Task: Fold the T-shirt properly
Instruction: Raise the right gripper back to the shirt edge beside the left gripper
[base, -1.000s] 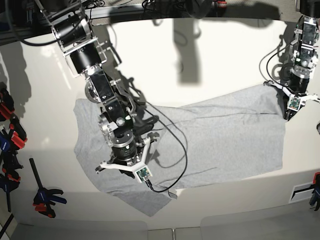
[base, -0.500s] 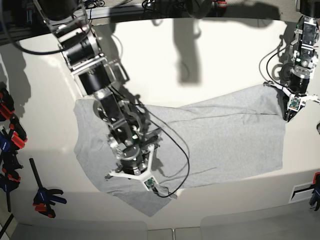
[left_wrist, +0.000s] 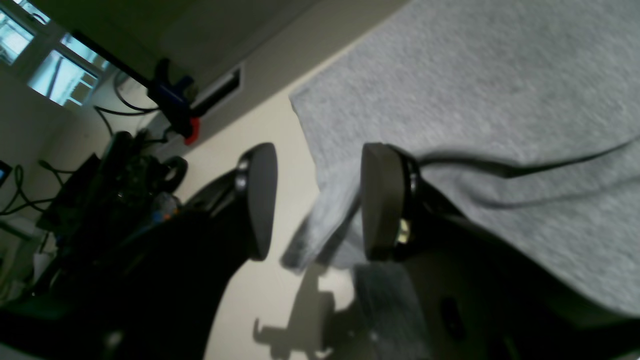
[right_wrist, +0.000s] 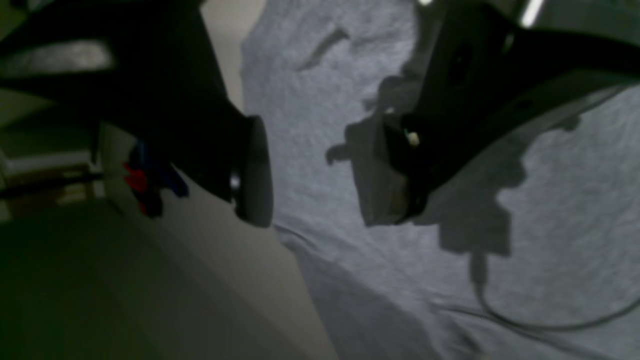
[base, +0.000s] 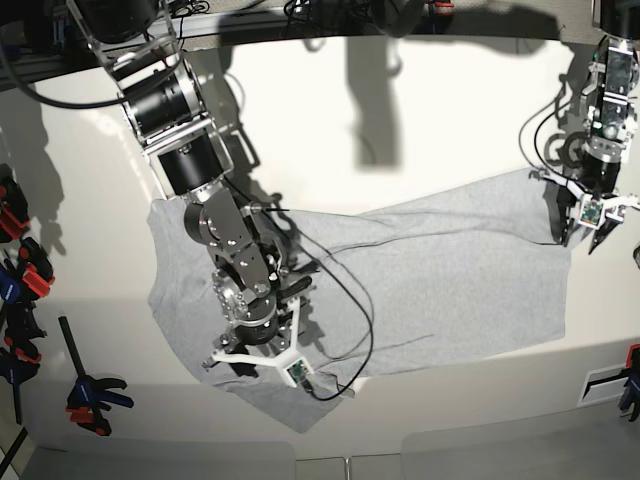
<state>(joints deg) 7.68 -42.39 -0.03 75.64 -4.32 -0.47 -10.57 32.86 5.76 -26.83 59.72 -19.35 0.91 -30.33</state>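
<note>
We've got both tools apart, holding nothing: left tool (left_wrist: 312, 210) straddles shirt (base: 450, 270) corner, right tool (right_wrist: 312, 172) over hem, prob. to grasp fabric on desk (base: 400, 120).

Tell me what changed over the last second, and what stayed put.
Both hands are now open. The left hand opened, and a tuft of the T-shirt at its corner hangs loose between the fingers. The right hand came down toward the near hem and opened above the cloth, pinching nothing. The T-shirt lies spread on the table much as before.
</note>
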